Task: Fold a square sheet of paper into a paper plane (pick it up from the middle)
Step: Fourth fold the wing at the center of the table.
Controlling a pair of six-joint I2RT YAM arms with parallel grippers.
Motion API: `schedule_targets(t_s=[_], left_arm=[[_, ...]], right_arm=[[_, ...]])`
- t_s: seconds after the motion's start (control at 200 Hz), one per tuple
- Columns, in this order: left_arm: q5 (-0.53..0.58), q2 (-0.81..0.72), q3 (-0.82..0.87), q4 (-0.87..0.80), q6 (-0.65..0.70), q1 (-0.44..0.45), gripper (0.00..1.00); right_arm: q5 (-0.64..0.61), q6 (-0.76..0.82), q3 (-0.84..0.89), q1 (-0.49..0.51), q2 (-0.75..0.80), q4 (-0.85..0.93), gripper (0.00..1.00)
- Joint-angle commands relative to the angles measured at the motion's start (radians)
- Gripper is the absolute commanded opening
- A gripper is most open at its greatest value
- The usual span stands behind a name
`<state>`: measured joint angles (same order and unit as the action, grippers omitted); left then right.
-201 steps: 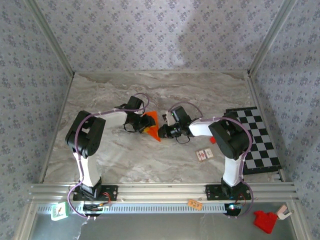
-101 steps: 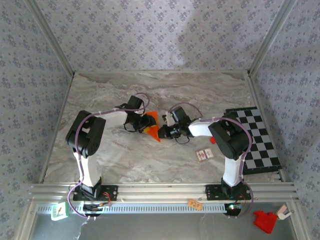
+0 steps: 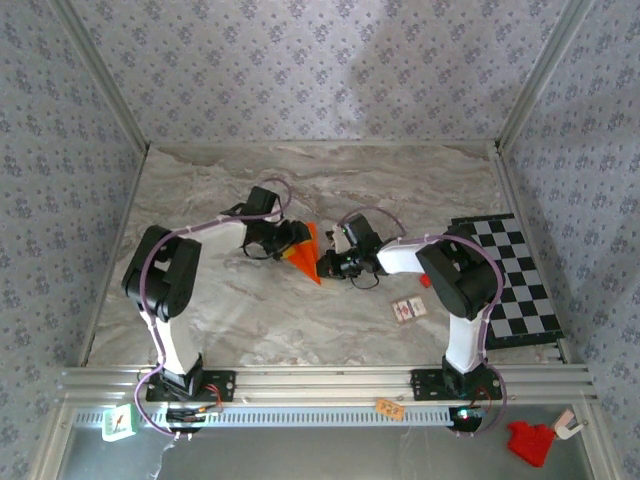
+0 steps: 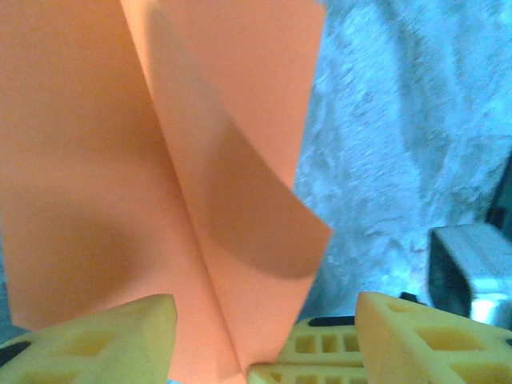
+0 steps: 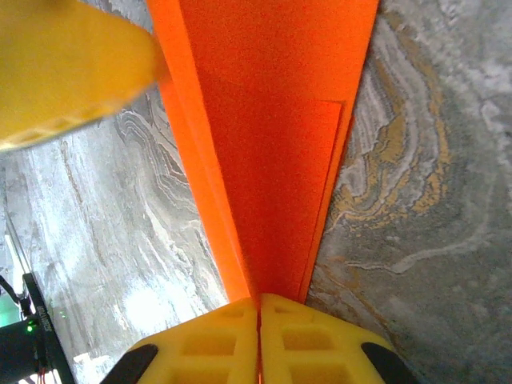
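The paper plane point(image 3: 306, 254) is a narrow orange dart with a centre crease, lying at the table's middle between my two grippers. My right gripper point(image 3: 327, 265) is shut on its near edge; in the right wrist view the fingers point(image 5: 216, 344) press together on the fold of the plane point(image 5: 272, 136). My left gripper point(image 3: 284, 240) stands open on the plane's left side. Its pads point(image 4: 104, 336) are wide apart in the left wrist view, and the creased paper point(image 4: 160, 176) runs up between them. The right gripper's fingers point(image 4: 320, 352) show at the paper's lower end.
A black-and-white checkered board point(image 3: 512, 280) lies at the right edge. A small red block point(image 3: 425, 281) and two small cards point(image 3: 408, 310) sit near the right arm. Patterned walls enclose the marble table point(image 3: 400, 180) on three sides.
The left arm's elbow has swung to the left and its gripper has shifted slightly up and back. More of the orange paper shows now. The right arm has barely moved.
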<state>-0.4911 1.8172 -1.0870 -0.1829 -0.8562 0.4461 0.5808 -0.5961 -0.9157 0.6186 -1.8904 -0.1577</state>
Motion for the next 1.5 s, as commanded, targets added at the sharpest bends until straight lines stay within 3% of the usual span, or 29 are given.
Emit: schedule_targets(t_s=[0.0,0.295,0.47,0.745,1.029,1.494], left_arm=[[-0.017,-0.041,0.026,0.034,0.014,-0.009,0.61],[-0.004,0.006,0.046,0.033,0.039,-0.005,0.48],[-0.009,0.039,0.033,0.027,0.047,0.003,0.46],[-0.005,0.089,-0.01,-0.034,0.083,0.023,0.52],[0.079,0.136,-0.047,-0.196,0.126,0.048,0.56],[0.146,0.177,-0.082,-0.292,0.126,0.07,0.61]], right_arm=[[-0.029,-0.022,0.025,-0.005,-0.022,0.033,0.09],[-0.024,-0.024,0.031,-0.011,-0.024,0.023,0.1],[-0.024,-0.025,0.032,-0.012,-0.026,0.02,0.1],[-0.024,-0.025,0.032,-0.013,-0.023,0.018,0.14],[-0.026,-0.056,0.042,-0.026,-0.006,-0.002,0.23],[-0.06,-0.133,0.081,-0.03,0.052,-0.078,0.22]])
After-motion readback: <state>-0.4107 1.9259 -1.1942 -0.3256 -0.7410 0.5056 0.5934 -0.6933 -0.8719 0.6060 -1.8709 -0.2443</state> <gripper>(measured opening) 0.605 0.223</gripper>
